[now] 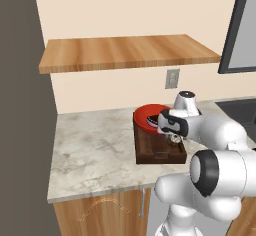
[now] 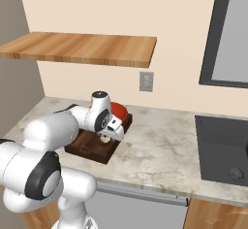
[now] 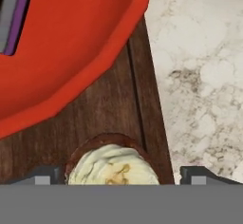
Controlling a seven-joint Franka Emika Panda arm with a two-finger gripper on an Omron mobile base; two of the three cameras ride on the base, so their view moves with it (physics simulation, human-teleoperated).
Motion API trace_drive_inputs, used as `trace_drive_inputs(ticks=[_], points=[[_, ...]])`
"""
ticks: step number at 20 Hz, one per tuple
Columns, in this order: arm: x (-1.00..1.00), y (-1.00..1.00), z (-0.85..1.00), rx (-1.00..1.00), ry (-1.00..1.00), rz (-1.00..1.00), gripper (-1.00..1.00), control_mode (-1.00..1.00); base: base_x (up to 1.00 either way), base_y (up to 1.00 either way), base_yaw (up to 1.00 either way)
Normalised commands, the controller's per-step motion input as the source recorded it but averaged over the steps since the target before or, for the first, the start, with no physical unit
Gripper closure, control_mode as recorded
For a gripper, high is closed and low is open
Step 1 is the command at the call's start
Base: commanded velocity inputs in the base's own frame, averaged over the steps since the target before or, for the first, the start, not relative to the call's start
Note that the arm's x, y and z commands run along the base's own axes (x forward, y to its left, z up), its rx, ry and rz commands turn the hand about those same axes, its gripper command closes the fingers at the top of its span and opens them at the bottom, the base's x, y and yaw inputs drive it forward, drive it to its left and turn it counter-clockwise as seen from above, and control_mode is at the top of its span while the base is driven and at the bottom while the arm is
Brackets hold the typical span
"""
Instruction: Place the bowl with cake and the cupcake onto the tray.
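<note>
The dark wooden tray (image 1: 150, 154) lies on the marble counter, and the red bowl (image 1: 146, 115) sits on its far end with a dark cake wedge (image 1: 151, 120) inside. The cupcake (image 3: 111, 166), with cream top and brown wrapper, stands on the tray (image 3: 107, 109) just in front of the bowl (image 3: 71, 42), near the tray's right rim. My gripper (image 3: 121, 178) is open right above the cupcake, one fingertip (image 3: 45, 178) on each side with small gaps. From the right base view the gripper (image 2: 107, 135) hovers over the cupcake (image 2: 104, 139), beside the bowl (image 2: 120, 111).
A wooden shelf (image 1: 125, 52) hangs on the wall above the counter, with an outlet (image 1: 172, 78) below it. A dark sink (image 2: 223, 148) is set into the counter to the right. The counter's front edge (image 1: 100, 192) runs close to the tray.
</note>
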Motion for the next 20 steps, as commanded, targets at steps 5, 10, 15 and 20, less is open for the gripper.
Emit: trace_drive_inputs(ticks=[5, 10, 15, 20], points=[[-0.08, 0.07, 0.54, 0.01, -0.04, 0.05, -1.00, -1.00, 0.00, 0.00, 0.00], [-0.03, 0.19, 0.58, 0.00, -0.02, 0.06, -1.00, -1.00, 0.00, 0.00, 0.00], [-0.32, 0.14, 0.74, 0.00, -0.12, 0.06, -1.00, -1.00, 0.00, 0.00, 0.00], [-0.55, 0.07, 0.50, 0.00, -0.26, 0.03, -1.00, -1.00, 0.00, 0.00, 0.00]])
